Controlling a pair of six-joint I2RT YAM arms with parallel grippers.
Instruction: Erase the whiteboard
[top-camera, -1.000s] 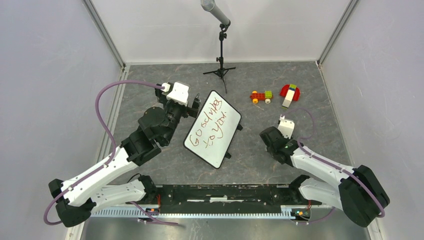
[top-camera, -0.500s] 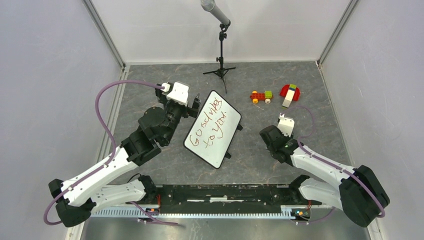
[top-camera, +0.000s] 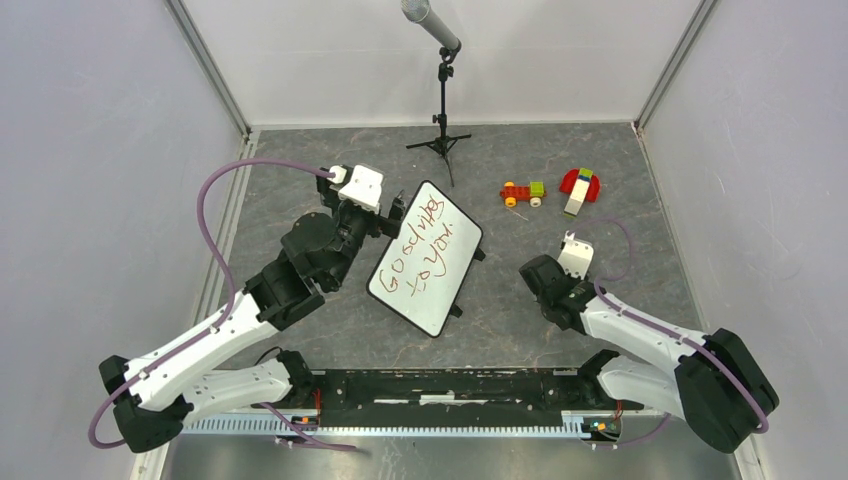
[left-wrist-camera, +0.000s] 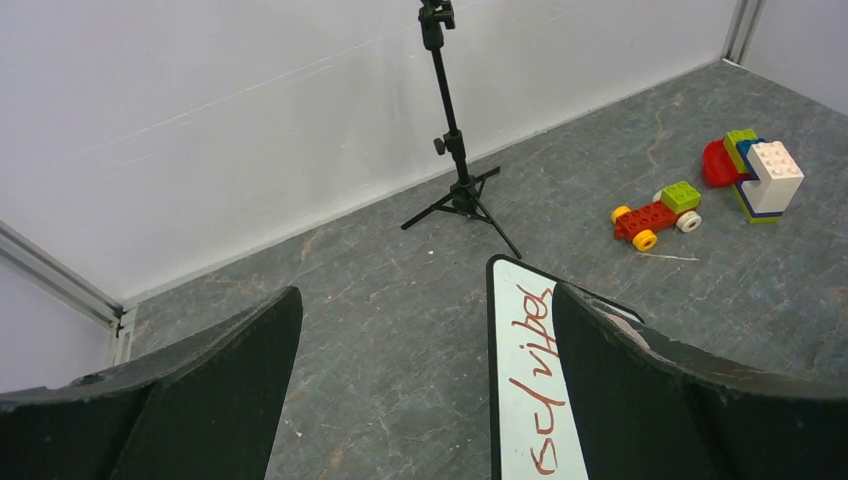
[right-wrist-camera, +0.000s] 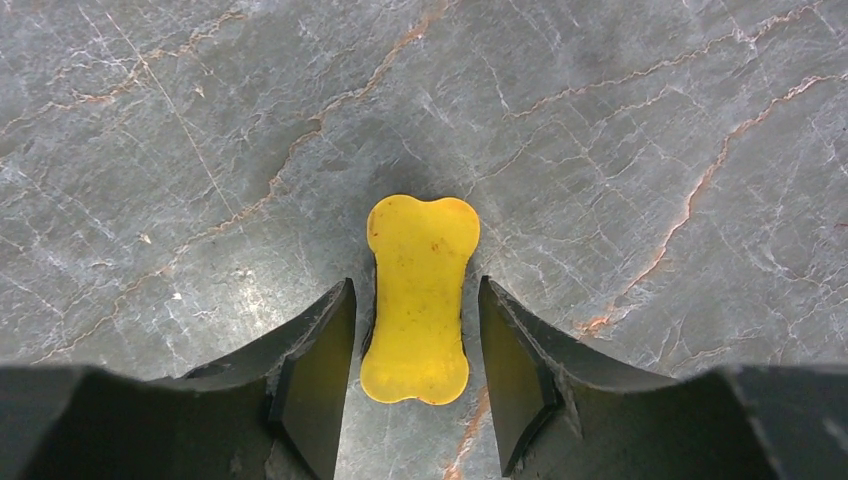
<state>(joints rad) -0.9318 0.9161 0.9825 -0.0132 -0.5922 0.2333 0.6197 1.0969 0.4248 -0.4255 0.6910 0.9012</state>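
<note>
Left gripper (left-wrist-camera: 428, 300) of mine gapes wide above the far corner of the white, black-framed whiteboard (top-camera: 425, 258) with red handwriting, resting mid grey marbled table (top-camera: 490, 312). My right gripper (right-wrist-camera: 415, 290) straddles a yellow bone-shaped block (right-wrist-camera: 418, 245); clamped or not, I cannot tell.

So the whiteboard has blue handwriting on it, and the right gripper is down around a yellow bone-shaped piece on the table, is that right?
Not quite. The handwriting on the whiteboard is red, not blue, as the top external view shows. The rest holds: the right gripper is down around the yellow bone-shaped piece on the table, as the right wrist view shows.
</note>
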